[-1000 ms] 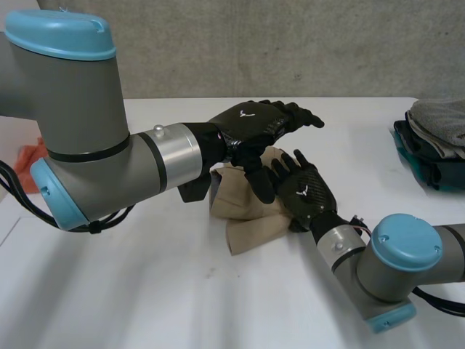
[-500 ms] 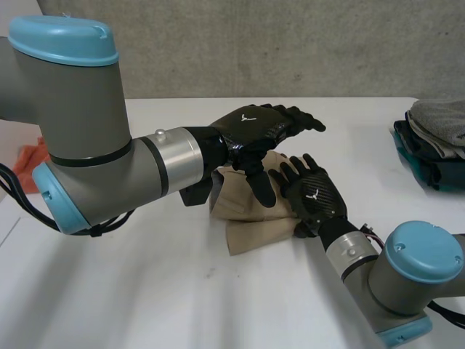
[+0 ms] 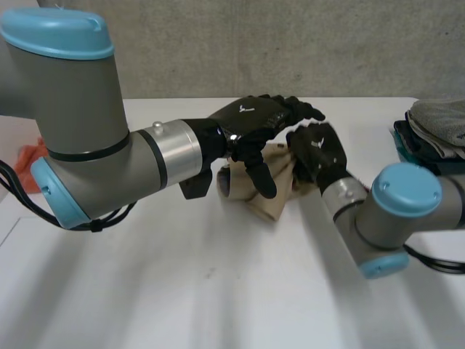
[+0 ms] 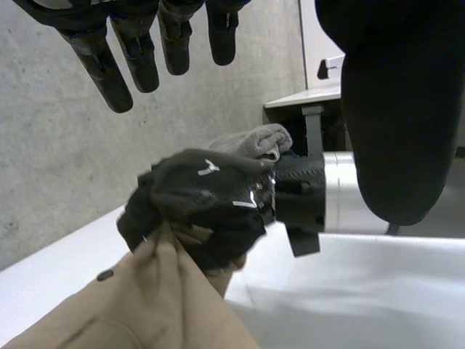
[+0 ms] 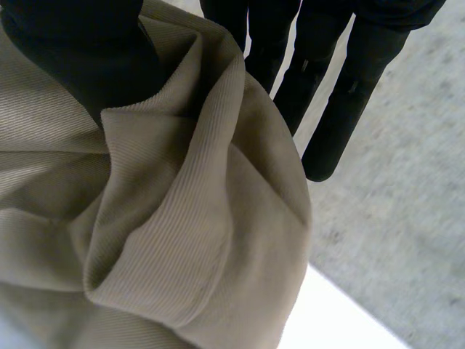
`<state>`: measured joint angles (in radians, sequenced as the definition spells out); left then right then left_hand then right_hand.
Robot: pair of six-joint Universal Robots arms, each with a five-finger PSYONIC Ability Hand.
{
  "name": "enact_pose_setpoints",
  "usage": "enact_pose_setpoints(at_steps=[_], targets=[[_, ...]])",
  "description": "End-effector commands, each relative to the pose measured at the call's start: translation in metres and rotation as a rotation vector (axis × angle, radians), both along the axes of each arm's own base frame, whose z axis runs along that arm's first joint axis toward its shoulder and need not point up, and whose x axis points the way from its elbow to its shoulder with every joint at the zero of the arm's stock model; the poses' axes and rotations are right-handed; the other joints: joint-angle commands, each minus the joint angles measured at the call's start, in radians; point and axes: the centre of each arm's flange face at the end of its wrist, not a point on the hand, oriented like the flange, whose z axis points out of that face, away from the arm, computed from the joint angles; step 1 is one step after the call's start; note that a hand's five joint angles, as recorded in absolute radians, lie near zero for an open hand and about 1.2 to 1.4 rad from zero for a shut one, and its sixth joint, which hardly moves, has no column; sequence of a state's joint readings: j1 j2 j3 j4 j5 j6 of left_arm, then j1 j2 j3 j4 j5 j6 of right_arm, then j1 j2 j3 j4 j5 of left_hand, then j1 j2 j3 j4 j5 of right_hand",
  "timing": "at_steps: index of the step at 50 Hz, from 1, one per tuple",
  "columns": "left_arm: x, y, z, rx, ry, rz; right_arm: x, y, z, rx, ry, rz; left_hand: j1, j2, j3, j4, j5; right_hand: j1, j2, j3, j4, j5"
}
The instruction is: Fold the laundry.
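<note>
Mid-table, toward the far edge: tan cloth (image 3: 283, 185) bunched, no clean fold yet, so most of the job looks left. Right hand (image 3: 320, 149) is curled round its upper edge, holding it up. Left hand (image 3: 251, 120) hovers above, fingers straight, gripping nothing. Stacked pile (image 3: 439, 120) at far right edge looks done.

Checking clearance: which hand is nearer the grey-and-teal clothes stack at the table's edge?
Right. The right hand, clutching the tan ribbed cloth, sits nearer the grey-and-teal clothes stack; the left hand hovers over that cloth, farther away.
</note>
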<state>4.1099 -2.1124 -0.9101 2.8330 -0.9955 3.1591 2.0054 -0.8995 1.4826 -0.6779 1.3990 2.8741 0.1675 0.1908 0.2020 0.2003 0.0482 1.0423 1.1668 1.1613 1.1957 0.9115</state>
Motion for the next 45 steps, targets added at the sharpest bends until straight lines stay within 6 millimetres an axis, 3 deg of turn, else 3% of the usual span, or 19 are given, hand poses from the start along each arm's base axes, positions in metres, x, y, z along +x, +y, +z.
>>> enact_pose_setpoints(at_steps=[1, 3, 6, 8, 13, 19, 21, 24, 25, 28, 29, 30, 31, 35, 36, 40, 43, 45], targets=[[0.001, -0.001, 0.023, -0.065, 0.045, 0.004, 0.001, -0.027, 0.046, -0.007, -0.061, 0.004, 0.043, 0.02, 0.009, 0.01, -0.012, 0.354, 0.229, 0.235, 0.201, 0.31], [0.002, -0.002, 0.029, -0.079, 0.054, 0.007, 0.001, -0.033, 0.055, -0.007, -0.084, 0.007, 0.043, 0.02, 0.009, 0.01, -0.012, 0.354, 0.229, 0.235, 0.201, 0.31], [0.001, -0.003, 0.039, -0.108, 0.076, 0.008, -0.002, -0.056, 0.092, -0.074, -0.177, -0.013, 0.043, 0.02, 0.009, 0.01, -0.012, 0.354, 0.229, 0.235, 0.201, 0.31], [0.0, -0.003, 0.044, -0.109, 0.093, 0.008, -0.006, -0.066, 0.106, -0.109, -0.206, -0.023, 0.043, 0.02, 0.009, 0.01, -0.012, 0.354, 0.229, 0.235, 0.201, 0.31], [-0.001, -0.003, 0.052, -0.083, 0.139, 0.011, -0.032, -0.097, 0.151, -0.233, -0.281, -0.077, 0.046, 0.023, 0.012, 0.013, -0.009, 0.354, 0.229, 0.235, 0.201, 0.31], [-0.001, 0.001, 0.062, -0.08, 0.186, 0.004, -0.093, -0.141, 0.185, -0.339, -0.331, -0.157, 0.052, 0.029, 0.017, 0.019, -0.003, 0.354, 0.229, 0.235, 0.201, 0.31], [-0.001, 0.002, 0.063, -0.081, 0.188, 0.004, -0.112, -0.151, 0.188, -0.351, -0.331, -0.176, 0.055, 0.031, 0.02, 0.022, 0.0, 0.354, 0.229, 0.235, 0.201, 0.31], [0.0, 0.006, 0.065, -0.084, 0.19, -0.001, -0.159, -0.171, 0.187, -0.353, -0.319, -0.203, 0.055, 0.032, 0.02, 0.022, 0.0, 0.354, 0.229, 0.235, 0.201, 0.31], [-0.001, 0.006, 0.064, -0.082, 0.189, -0.002, -0.186, -0.183, 0.179, -0.335, -0.311, -0.211, 0.055, 0.032, 0.02, 0.022, 0.0, 0.354, 0.229, 0.235, 0.201, 0.31], [-0.002, 0.01, 0.061, -0.072, 0.183, -0.012, -0.226, -0.199, 0.159, -0.289, -0.3, -0.21, 0.055, 0.032, 0.02, 0.022, 0.0, 0.354, 0.229, 0.235, 0.201, 0.31], [-0.003, 0.011, 0.061, -0.071, 0.183, -0.014, -0.248, -0.207, 0.143, -0.249, -0.302, -0.2, 0.055, 0.032, 0.02, 0.022, 0.0, 0.354, 0.229, 0.235, 0.201, 0.31], [-0.003, 0.011, 0.06, -0.069, 0.18, -0.015, -0.248, -0.207, 0.143, -0.248, -0.302, -0.2, 0.055, 0.032, 0.02, 0.022, 0.0, 0.354, 0.229, 0.235, 0.201, 0.31], [-0.004, 0.012, 0.058, -0.063, 0.176, -0.018, -0.27, -0.217, 0.115, -0.189, -0.304, -0.178, 0.055, 0.032, 0.02, 0.022, 0.0, 0.354, 0.229, 0.235, 0.201, 0.31], [-0.003, 0.013, 0.049, -0.041, 0.159, -0.018, -0.304, -0.228, 0.068, -0.121, -0.3, -0.162, 0.055, 0.032, 0.02, 0.022, 0.0, 0.354, 0.229, 0.235, 0.201, 0.31], [-0.004, 0.014, 0.047, -0.036, 0.155, -0.019, -0.32, -0.23, 0.049, -0.099, -0.295, -0.17, 0.055, 0.032, 0.02, 0.022, 0.0, 0.354, 0.229, 0.235, 0.201, 0.31], [-0.005, 0.018, 0.041, -0.022, 0.14, -0.028, -0.363, -0.229, 0.015, -0.073, -0.274, -0.224, 0.058, 0.034, 0.023, 0.025, 0.003, 0.354, 0.229, 0.235, 0.201, 0.31], [-0.005, 0.019, 0.037, -0.016, 0.131, -0.029, -0.38, -0.226, -0.003, -0.06, -0.254, -0.24, 0.078, 0.055, 0.044, 0.045, 0.023, 0.354, 0.229, 0.235, 0.201, 0.31], [-0.005, 0.019, 0.036, -0.014, 0.127, -0.029, -0.38, -0.224, -0.007, -0.049, -0.24, -0.229, 0.078, 0.055, 0.044, 0.045, 0.023, 0.354, 0.229, 0.235, 0.201, 0.31]])
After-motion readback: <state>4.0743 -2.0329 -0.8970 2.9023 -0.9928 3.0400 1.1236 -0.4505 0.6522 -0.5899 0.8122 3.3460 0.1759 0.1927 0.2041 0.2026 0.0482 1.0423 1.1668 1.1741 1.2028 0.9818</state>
